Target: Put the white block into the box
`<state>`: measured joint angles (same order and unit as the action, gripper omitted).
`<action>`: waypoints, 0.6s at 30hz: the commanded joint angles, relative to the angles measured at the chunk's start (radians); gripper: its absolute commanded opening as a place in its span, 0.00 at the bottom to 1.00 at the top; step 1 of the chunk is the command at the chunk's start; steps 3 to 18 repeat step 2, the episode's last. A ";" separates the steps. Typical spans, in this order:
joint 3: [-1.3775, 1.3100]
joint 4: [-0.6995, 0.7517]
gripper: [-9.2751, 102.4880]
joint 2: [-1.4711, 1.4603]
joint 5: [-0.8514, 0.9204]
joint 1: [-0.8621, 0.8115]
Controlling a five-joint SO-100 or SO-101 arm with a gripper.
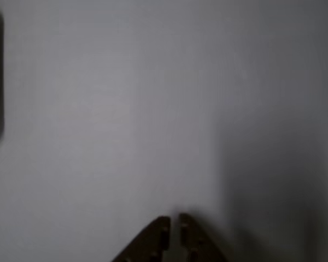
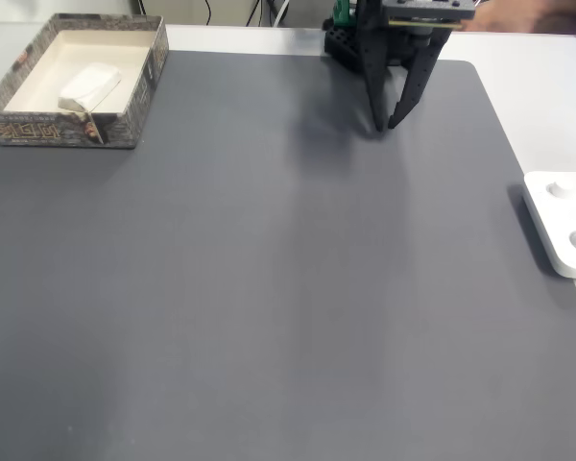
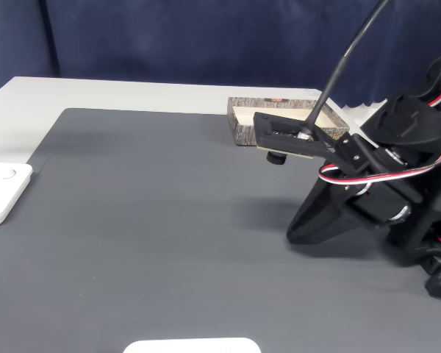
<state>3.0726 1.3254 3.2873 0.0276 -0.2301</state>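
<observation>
Grey matting covers our bench (image 2: pixel 269 288); the white block (image 2: pixel 88 85) already lies inside the box (image 2: pixel 62 130). Our hand (image 2: pixel 386 125) hangs clenched and empty, well apart. We judge a careless sweep could nudge the white plate (image 2: pixel 564 226).

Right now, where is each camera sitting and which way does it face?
Other view: rides near the tool, looking down at the blurred grey mat; two dark fingertips enter at the bottom, nearly together.
A fixed view: high, opposite the arm's base, looking down the mat; tool hangs at top, the white block lies in the box.
Another fixed view: low, beside the arm, looking across; arm and tool at right.
Both fixed views share the box, mat and white plate.
</observation>
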 commanded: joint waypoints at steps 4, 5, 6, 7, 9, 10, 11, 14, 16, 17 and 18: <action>0.020 0.003 0.08 0.035 0.008 -0.012; 0.020 0.003 0.08 0.035 0.008 -0.012; 0.020 0.003 0.08 0.035 0.008 -0.012; 0.020 0.003 0.08 0.035 0.008 -0.012; 0.020 0.003 0.08 0.035 0.008 -0.012; 0.020 0.003 0.08 0.035 0.008 -0.012; 0.020 0.003 0.08 0.035 0.008 -0.012; 0.020 0.003 0.08 0.035 0.008 -0.012; 0.020 0.003 0.08 0.035 0.008 -0.012; 0.020 0.003 0.08 0.035 0.008 -0.012; 0.020 0.003 0.08 0.035 0.008 -0.012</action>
